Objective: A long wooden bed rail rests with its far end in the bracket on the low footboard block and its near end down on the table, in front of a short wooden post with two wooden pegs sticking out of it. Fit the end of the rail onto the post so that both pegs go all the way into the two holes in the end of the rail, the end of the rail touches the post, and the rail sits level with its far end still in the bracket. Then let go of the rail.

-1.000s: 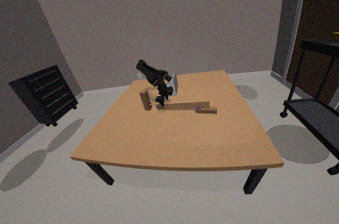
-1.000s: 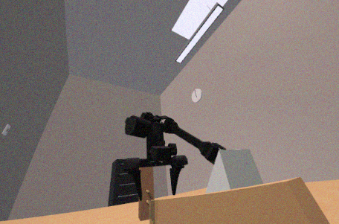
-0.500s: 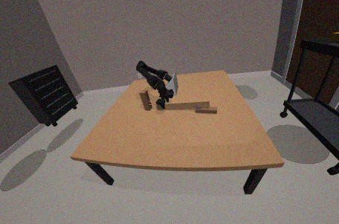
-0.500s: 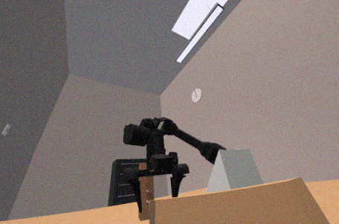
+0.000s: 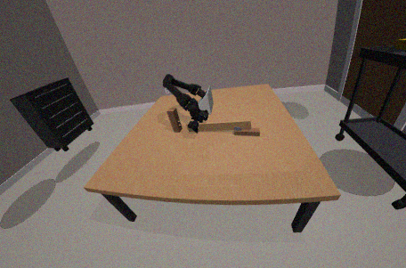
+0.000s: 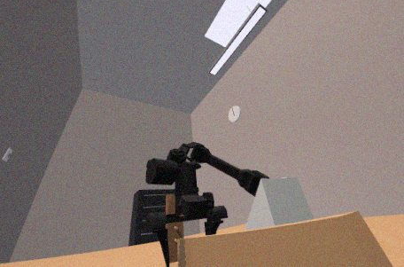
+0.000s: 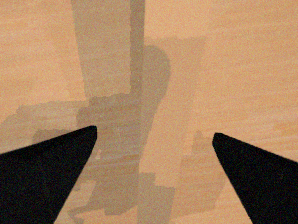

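Note:
The long wooden rail (image 5: 224, 126) (image 6: 275, 247) slopes from its raised far end, at the bracket on the footboard block (image 5: 249, 133), to its near end low at the table. The brown post (image 5: 173, 119) (image 6: 170, 205) stands upright just beyond that near end, with a small gap in the top view. Its two pegs (image 6: 176, 234) point at the rail. My gripper (image 5: 193, 128) (image 6: 189, 249) (image 7: 155, 134) is open and low over the near end, one finger on each side in the exterior view. In the wrist view shadows blur the rail's outline. The holes are hidden.
A pale grey wedge-shaped block (image 5: 207, 101) (image 6: 288, 200) stands on the table (image 5: 209, 164) behind the rail, by the arm. The post is close beside the gripper. A dark drawer cabinet (image 5: 53, 110) and a black cart (image 5: 378, 133) stand off the table.

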`<state>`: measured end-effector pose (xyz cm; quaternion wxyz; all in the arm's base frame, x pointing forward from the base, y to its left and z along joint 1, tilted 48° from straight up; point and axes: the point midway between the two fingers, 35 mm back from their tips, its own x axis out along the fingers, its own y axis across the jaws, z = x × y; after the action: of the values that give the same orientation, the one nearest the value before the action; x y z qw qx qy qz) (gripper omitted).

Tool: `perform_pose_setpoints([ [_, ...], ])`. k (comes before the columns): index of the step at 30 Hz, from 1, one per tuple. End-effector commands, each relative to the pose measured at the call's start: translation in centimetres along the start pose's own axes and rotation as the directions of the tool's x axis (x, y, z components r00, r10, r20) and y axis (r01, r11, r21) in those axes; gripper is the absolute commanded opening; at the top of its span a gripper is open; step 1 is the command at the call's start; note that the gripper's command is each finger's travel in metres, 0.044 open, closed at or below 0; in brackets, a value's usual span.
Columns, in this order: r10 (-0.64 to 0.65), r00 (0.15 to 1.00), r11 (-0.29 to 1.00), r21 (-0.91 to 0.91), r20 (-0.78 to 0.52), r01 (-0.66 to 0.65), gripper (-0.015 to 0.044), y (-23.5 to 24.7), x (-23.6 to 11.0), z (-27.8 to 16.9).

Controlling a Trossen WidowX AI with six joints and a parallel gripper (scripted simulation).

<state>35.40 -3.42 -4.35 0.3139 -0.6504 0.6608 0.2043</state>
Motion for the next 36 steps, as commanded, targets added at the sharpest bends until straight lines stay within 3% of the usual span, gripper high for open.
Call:
perform_pose_setpoints([
  [1, 0.001, 1.0, 1.0, -0.006, -0.005, -0.001, 0.044, 0.14, 0.49, 0.01],
  [15, 0.001, 1.0, 1.0, -0.006, -0.005, -0.001, 0.0073, 0.14, 0.49, 0.01],
  [23, 0.001, 1.0, 1.0, -0.006, -0.005, -0.001, 0.0, 0.14, 0.49, 0.01],
  [36, 0.001, 1.0, 1.0, -0.006, -0.005, -0.001, 0.0, 0.15, 0.39, 0.03],
])
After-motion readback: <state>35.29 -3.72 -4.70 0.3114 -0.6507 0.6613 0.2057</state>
